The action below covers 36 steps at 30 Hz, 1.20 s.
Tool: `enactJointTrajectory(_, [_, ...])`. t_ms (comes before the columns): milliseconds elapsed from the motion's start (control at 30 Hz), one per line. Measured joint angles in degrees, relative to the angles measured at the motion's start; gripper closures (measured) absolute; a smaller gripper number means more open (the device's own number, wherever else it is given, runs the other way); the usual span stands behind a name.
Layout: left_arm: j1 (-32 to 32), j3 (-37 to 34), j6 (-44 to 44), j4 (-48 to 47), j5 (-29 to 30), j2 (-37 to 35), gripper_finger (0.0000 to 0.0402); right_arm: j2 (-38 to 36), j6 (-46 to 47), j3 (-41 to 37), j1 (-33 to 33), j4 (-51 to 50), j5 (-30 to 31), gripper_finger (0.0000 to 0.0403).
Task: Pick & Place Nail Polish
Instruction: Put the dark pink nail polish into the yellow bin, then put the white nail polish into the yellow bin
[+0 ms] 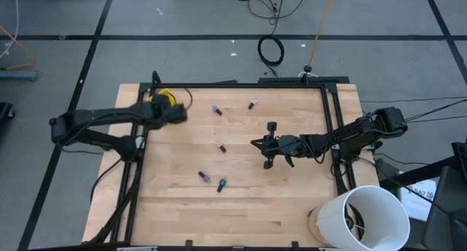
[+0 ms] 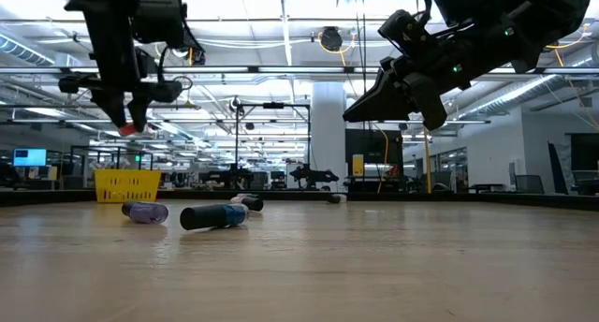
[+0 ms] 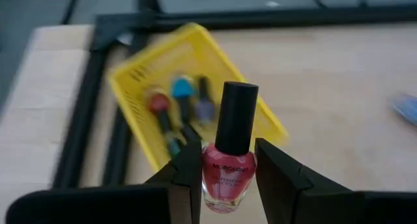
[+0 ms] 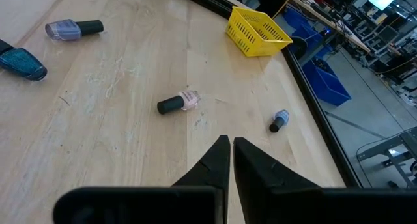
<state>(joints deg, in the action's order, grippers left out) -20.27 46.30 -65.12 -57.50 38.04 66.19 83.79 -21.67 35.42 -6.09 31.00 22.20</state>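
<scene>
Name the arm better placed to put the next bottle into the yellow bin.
Left. Its gripper holds a pink nail polish bottle above the yellow bin; the right gripper is shut, empty, mid-table.

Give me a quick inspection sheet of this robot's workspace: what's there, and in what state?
Surface: wooden table, framed by a dark rail.
Job's things: five nail polish bottles lie loose on the wood; a pink bottle is held upright over the yellow bin, which holds several bottles.
Clutter: white bucket at the table's corner.
Grippers: left gripper shut on the pink bottle; right gripper shut, empty, above mid-table.
Cables: coils on the floor.
Surroundings: open workshop hall; no people seen.
</scene>
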Motion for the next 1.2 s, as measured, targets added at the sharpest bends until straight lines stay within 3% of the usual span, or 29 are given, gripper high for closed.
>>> enactJointTrajectory(200, [-11.6, 0.0, 6.7, 3.3, -0.4, 0.4, 0.0301, 0.0, 0.0, 0.0, 0.0, 0.0, 0.0, 0.0387])
enactJointTrajectory(333, [-16.4, 0.0, 12.0, 6.9, -4.2, 0.3, 0.0301, 0.0, 0.0, 0.0, 0.0, 0.0, 0.0, 0.0387])
enactJointTrajectory(700, [-20.6, -0.1, 15.6, 8.1, -9.8, 2.2, 0.0293, 0.0, 0.0, 0.0, 0.0, 0.0, 0.0, 0.0387])
enactJointTrajectory(1000, [-20.8, -0.2, 17.4, 8.0, -10.2, 5.5, 0.0181, 0.0, 0.0, 0.0, 0.0, -0.1, 0.0, 0.0387])
enactJointTrajectory(1200, [-20.7, -0.2, 23.9, 8.4, -11.3, 5.8, 0.0111, 0.0, 2.5, 0.0, 0.0, 0.0, 0.0, 0.0387])
